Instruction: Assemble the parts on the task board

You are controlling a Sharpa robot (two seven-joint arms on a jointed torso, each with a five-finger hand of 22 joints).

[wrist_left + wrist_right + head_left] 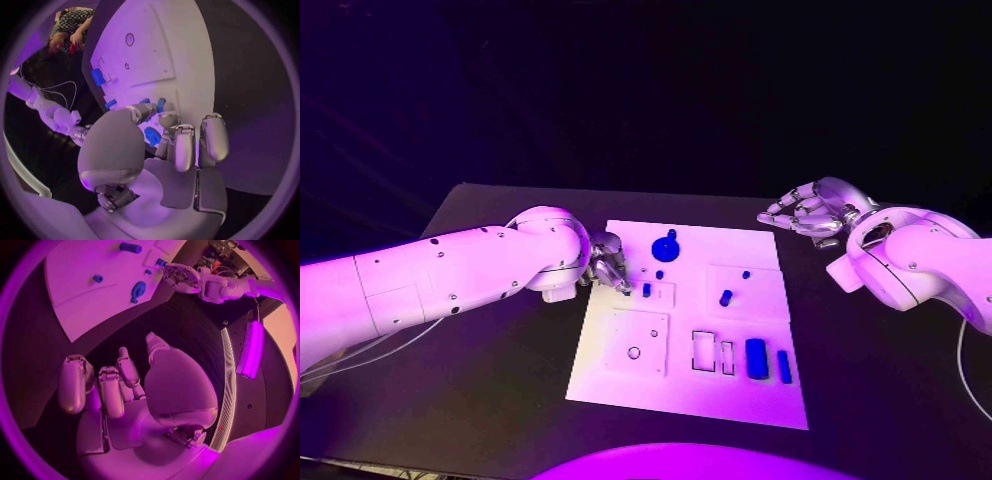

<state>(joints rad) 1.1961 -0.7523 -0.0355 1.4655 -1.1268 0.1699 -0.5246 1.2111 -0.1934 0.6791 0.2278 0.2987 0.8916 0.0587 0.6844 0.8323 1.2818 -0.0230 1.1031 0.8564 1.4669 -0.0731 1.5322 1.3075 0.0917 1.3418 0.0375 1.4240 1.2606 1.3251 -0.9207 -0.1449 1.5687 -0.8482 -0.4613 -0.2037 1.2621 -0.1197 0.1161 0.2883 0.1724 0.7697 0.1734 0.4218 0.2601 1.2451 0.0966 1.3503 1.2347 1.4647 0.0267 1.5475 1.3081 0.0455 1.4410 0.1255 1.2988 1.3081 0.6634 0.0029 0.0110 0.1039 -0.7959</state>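
The white task board [689,390] lies in the middle of the table. My left hand [606,262] is at the board's left edge. Its thumb and one fingertip [167,119] reach to a small blue peg [646,289] [160,104]; whether they grip it is unclear. A round blue disc part [666,246] [152,135] lies just beyond, near the far edge. A second blue peg [726,297] and two blue blocks [756,358] lie further right on the board. My right hand [808,213] hovers off the far right corner, fingers loosely bent, holding nothing [119,390].
The board has square recesses and slots [714,350] and a panel with a round hole [635,352]. Black table [502,400] surrounds the board. In the right wrist view, the disc part [138,290] and my left hand [187,280] are across the board.
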